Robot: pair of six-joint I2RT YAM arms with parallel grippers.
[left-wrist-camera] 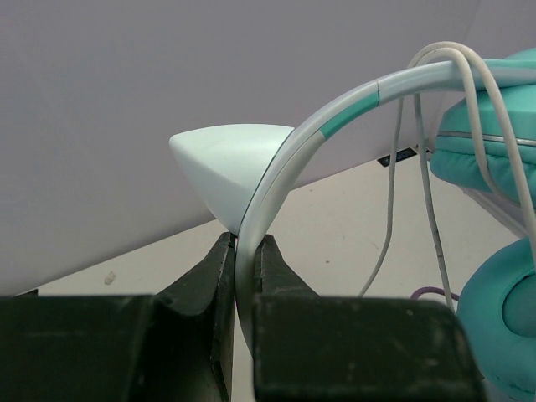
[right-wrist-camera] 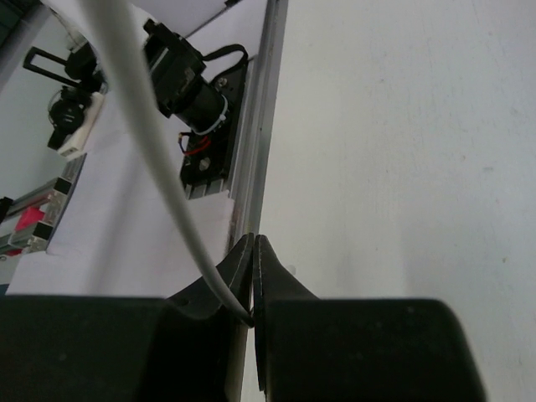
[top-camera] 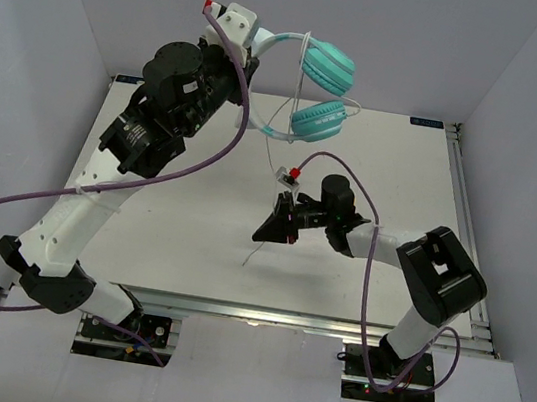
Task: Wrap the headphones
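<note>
Left wrist: left gripper [left-wrist-camera: 244,251] clamped on headband [left-wrist-camera: 335,117] of raised headphones [left-wrist-camera: 481,146]. Right wrist: right gripper [right-wrist-camera: 254,255] pinching white cord [right-wrist-camera: 155,151].

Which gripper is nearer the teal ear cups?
Left. The left gripper is clamped on the headband near its top; the right gripper is shut on the cord, farther off.
</note>
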